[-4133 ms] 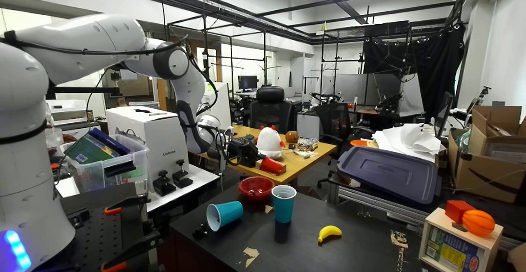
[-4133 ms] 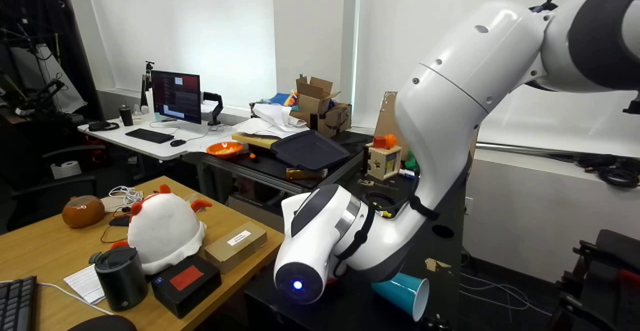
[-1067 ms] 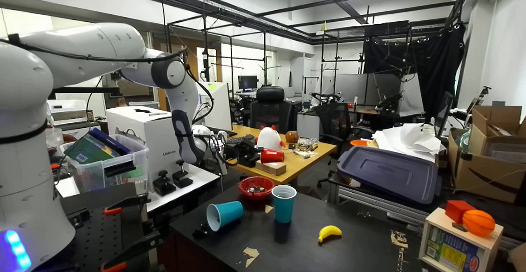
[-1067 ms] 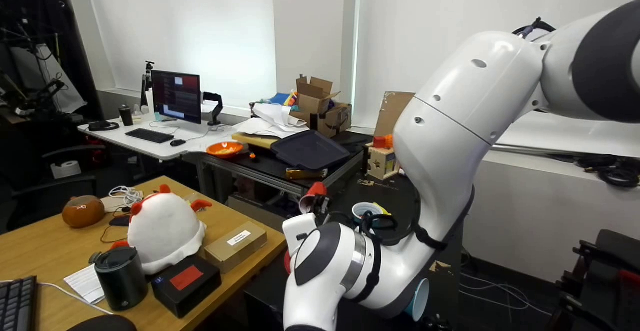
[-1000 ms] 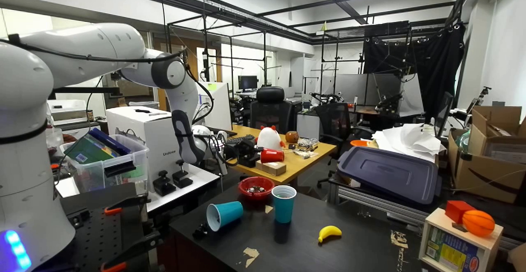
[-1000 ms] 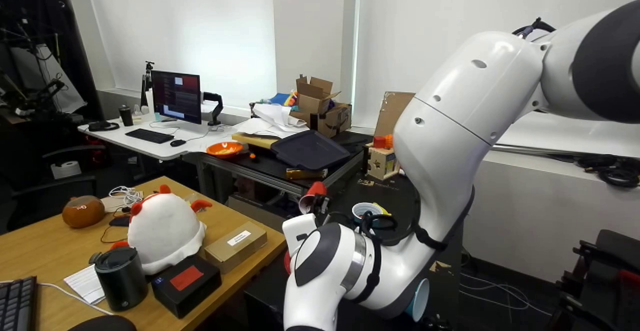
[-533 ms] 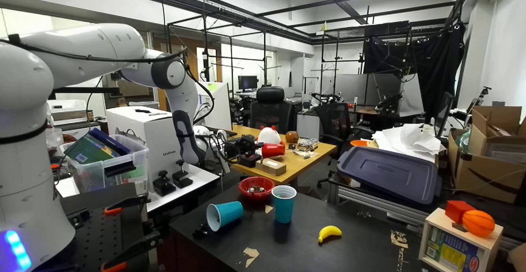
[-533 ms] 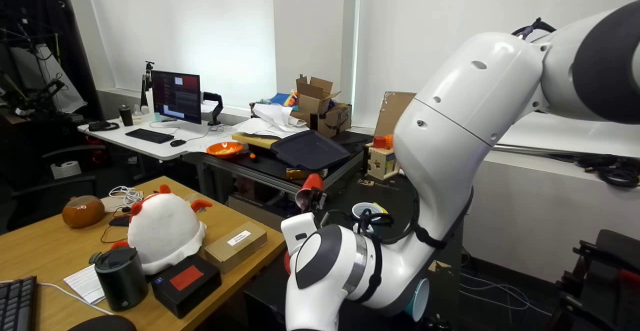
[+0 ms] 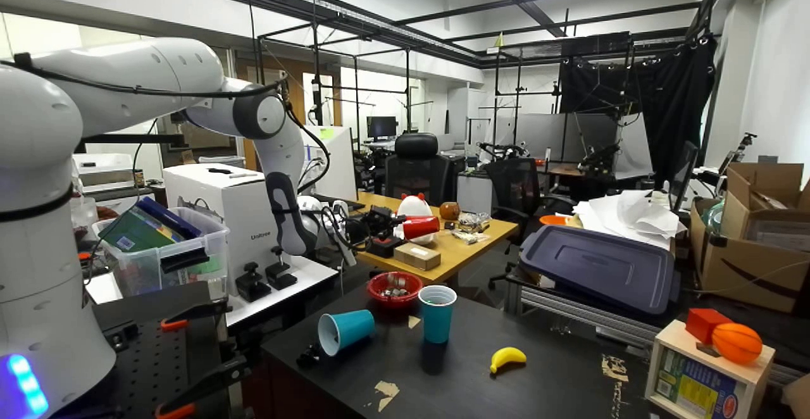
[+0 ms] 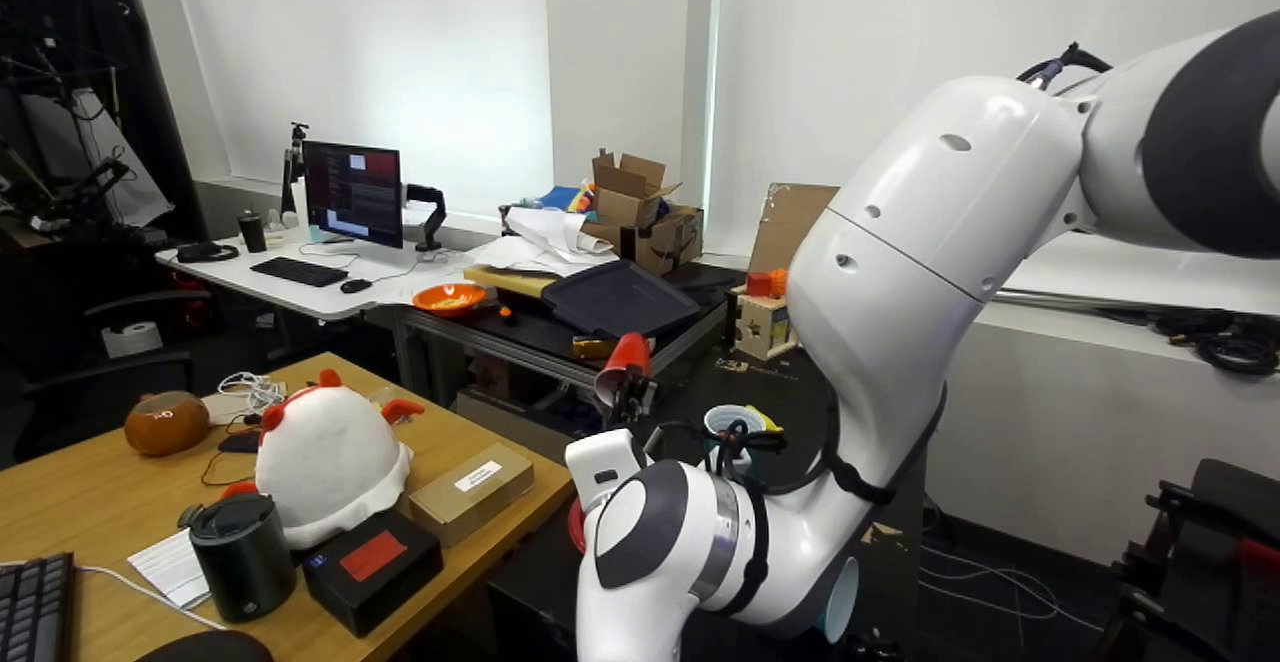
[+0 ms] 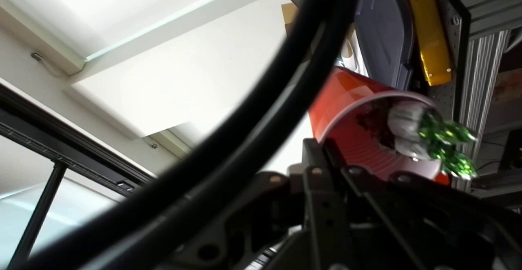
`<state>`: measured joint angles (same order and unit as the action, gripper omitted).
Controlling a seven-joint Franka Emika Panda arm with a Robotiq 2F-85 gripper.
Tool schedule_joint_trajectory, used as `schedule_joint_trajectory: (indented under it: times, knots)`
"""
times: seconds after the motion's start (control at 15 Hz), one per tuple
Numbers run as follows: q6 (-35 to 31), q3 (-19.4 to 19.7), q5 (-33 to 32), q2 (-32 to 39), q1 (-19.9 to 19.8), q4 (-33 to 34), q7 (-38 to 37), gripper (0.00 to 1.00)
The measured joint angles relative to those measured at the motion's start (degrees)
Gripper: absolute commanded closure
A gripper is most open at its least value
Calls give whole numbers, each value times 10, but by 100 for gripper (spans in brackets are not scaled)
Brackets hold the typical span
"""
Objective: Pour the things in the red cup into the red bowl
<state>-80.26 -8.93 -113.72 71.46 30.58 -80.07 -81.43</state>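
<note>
My gripper is shut on the rim of the red cup. One finger is outside the cup wall, the other inside. The cup is tipped on its side, mouth partly down, above the red bowl. In the wrist view, pale pieces and shiny green pieces are at the mouth of the cup. Small silvery things lie in the bowl, and a blur shows just above them. In an exterior view the arm hides most of the bowl, leaving a red sliver.
One blue cup stands close beside the bowl. Another blue cup lies on its side in front of it. A yellow toy banana is on the black table. A wooden desk with a plush toy is behind.
Over four seconds the cup has risen and changed its tilt, and silvery things have appeared in the bowl. In the last half second the cup tilted a little more, and a blur appeared above the bowl.
</note>
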Motion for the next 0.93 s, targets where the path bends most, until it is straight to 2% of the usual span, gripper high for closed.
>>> schedule_joint_trajectory:
  times: [0.93]
  knots:
    - [51,0,-8,5,5,0,2,99]
